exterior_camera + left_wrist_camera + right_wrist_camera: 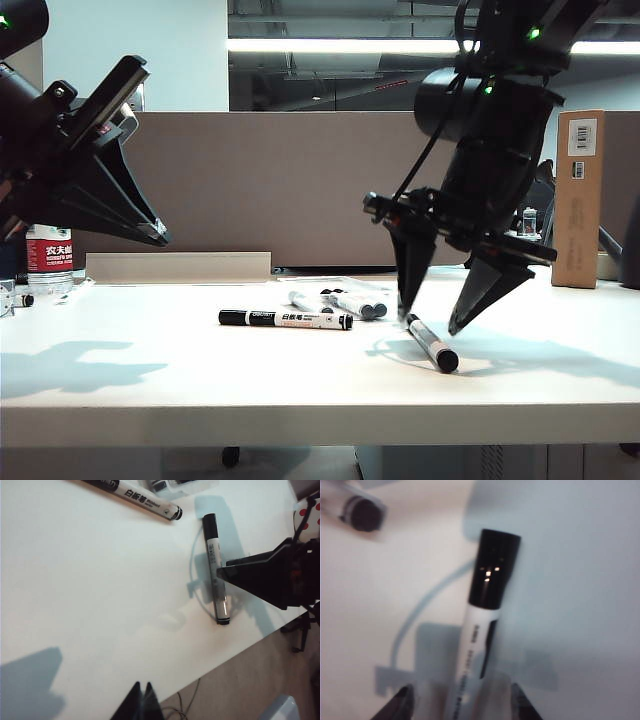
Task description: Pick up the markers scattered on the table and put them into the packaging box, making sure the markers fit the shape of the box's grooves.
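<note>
One marker [432, 344] between spread right gripper [435, 322], second marker [285, 319] nearby, left gripper [141, 700] clenched aloft.

The exterior view sits low at the table's [150, 380] near edge, looking level across it toward the far partition; the left wrist view looks steeply down from well above the tabletop, taking in the near edge and floor; the right wrist view hangs close over one marker [485, 610], facing down; all three share that marker [432, 344] [216, 575]; the left wrist view also shows the right gripper [227, 572].
</note>
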